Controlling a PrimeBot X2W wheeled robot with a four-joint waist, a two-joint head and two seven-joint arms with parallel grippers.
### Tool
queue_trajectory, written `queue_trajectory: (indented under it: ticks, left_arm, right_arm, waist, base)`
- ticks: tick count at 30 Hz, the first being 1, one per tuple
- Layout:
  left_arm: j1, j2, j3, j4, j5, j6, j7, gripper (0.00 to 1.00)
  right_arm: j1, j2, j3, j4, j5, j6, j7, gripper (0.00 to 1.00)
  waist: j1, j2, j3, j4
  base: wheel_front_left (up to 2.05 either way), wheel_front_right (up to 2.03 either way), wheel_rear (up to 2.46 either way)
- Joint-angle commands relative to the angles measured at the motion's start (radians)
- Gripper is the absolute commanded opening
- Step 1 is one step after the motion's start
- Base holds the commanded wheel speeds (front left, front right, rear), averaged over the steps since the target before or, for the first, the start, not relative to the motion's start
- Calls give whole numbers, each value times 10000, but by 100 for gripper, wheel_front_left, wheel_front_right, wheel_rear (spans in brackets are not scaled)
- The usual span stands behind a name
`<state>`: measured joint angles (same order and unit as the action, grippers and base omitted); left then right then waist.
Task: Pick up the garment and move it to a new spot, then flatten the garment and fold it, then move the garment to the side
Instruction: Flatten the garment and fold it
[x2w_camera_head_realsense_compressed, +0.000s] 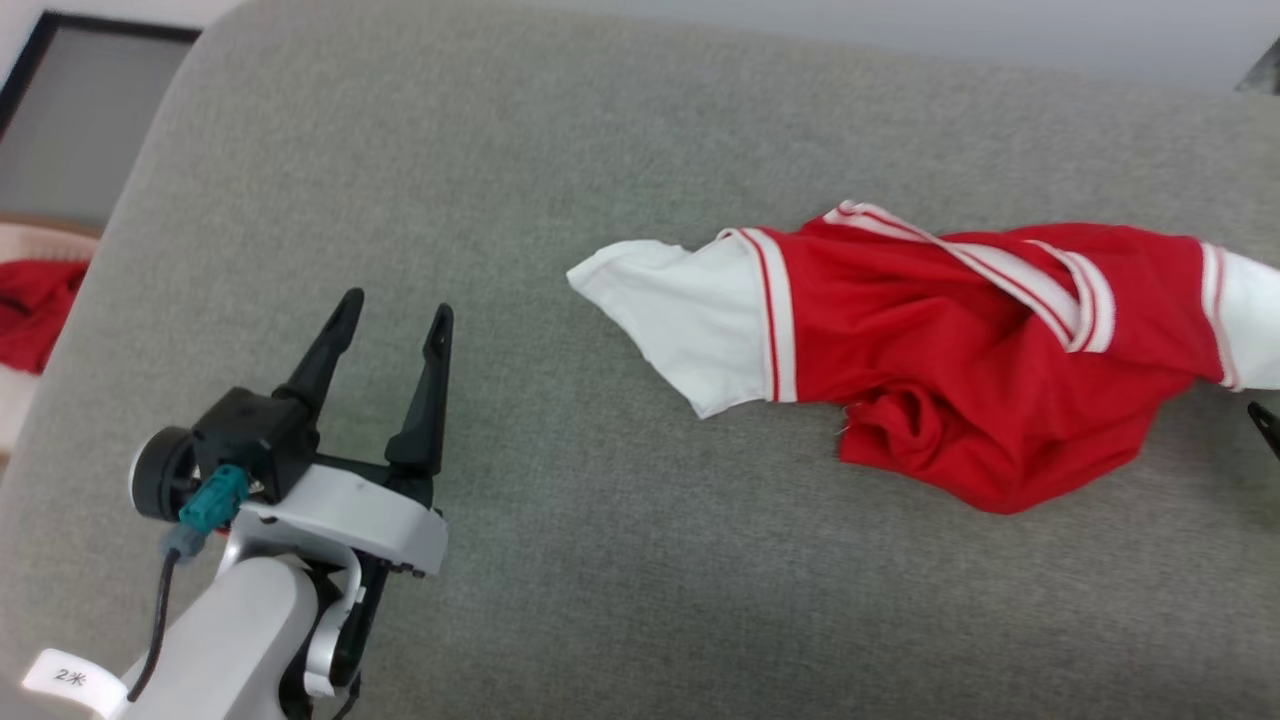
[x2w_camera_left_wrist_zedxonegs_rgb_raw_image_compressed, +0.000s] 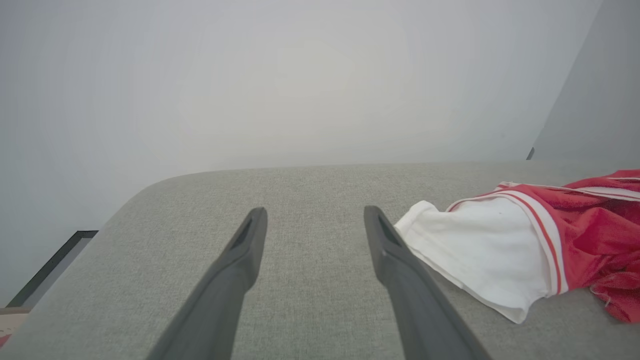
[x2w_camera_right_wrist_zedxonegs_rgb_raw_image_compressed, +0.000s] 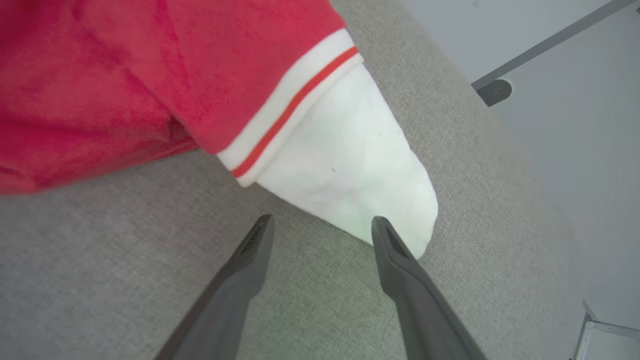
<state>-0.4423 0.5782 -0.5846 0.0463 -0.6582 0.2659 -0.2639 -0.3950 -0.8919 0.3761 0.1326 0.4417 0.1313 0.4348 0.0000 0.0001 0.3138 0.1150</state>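
Where all of it rests, the surface (x2w_camera_head_realsense_compressed: 600, 150): we see a grey woven cushion top with rounded far corners, carrying the garment and lying under both grippers.
Garment (x2w_camera_head_realsense_compressed: 950, 340): we find the red jersey bunched and twisted, not flat, lying crosswise on the right half of the surface, midway between its far and near edges; striped red-and-white bands cross its upper folds.
Left sleeve (x2w_camera_head_realsense_compressed: 680, 320): white, pointing toward the middle of the surface, its tip lying flat on the grey fabric.
Right sleeve (x2w_camera_right_wrist_zedxonegs_rgb_raw_image_compressed: 350, 170): white, reaching toward the right edge of the surface.
Left gripper (x2w_camera_head_realsense_compressed: 398, 305): we see it above the near-left part of the surface, fingers spread apart with nothing between them, well apart from the garment.
Right gripper (x2w_camera_right_wrist_zedxonegs_rgb_raw_image_compressed: 322, 220): fingers spread apart, empty, one tip at the right sleeve's end; we cannot tell whether it touches.
Plain red cloth (x2w_camera_head_realsense_compressed: 35, 310): crumpled beyond the surface's left edge, off it.
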Motion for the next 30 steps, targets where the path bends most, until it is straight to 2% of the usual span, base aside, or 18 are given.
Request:
queue_trajectory:
  ticks: [1, 9, 10, 11, 12, 14, 19, 23, 27, 30]
  left_arm:
    - [135, -88, 126, 18, 162, -122, 1, 100]
    - [69, -553, 638, 231, 758, -666, 0, 100]
    - [50, -583, 680, 250, 817, -740, 0, 100]
    - [23, -597, 711, 257, 860, -786, 0, 100]
    - [-1, -603, 745, 288, 897, -841, 0, 100]
    - [-57, -593, 794, 346, 947, -961, 0, 100]
    - [-522, -344, 659, 476, 1052, -1430, 151, 100]
    - [-1472, 20, 519, 594, 961, -2187, 766, 100]
    - [-2927, 294, 206, 1125, 461, -3402, 2208, 100]
    - [-4029, 287, -231, 1793, -604, -3878, 3876, 100]
  right_arm:
    - [-222, -37, 173, 70, 152, -10, -71, 100]
    - [-928, 21, 1091, 686, 23, -10, -457, 100]
    - [-1002, 40, 1114, 762, -36, -10, -514, 78]
    - [-1060, 72, 1123, 850, -64, -10, -591, 49]
    - [-1119, 109, 1117, 931, -82, -10, -668, 27]
    - [-1228, 204, 1039, 1070, -162, -10, -797, 0]
    - [-1408, 507, 931, 1271, -109, -10, -1013, 0]
    - [-1502, 724, 709, 1240, 123, -10, -952, 0]
    - [-1583, 939, 559, 1188, 322, -10, -849, 0]
    - [-1787, 1114, 522, 1108, 451, -10, -746, 0]
  waist:
    - [0, -1, 312, 238]
    - [0, -1, 626, 234]
    - [0, -1, 639, 223]
    - [0, -1, 657, 205]
    - [0, -1, 669, 183]
    - [0, -1, 680, 128]
    - [0, -1, 704, -76]
    - [0, -1, 757, -236]
    - [0, -1, 920, -411]
    - [0, -1, 1102, -573]
  base:
    - [0, 0, 0]
    - [0, 0, 0]
    - [0, 0, 0]
    - [0, 0, 0]
    - [0, 0, 0]
    - [0, 0, 0]
    - [0, 0, 0]
    - [0, 0, 0]
    - [0, 0, 0]
    - [0, 0, 0]
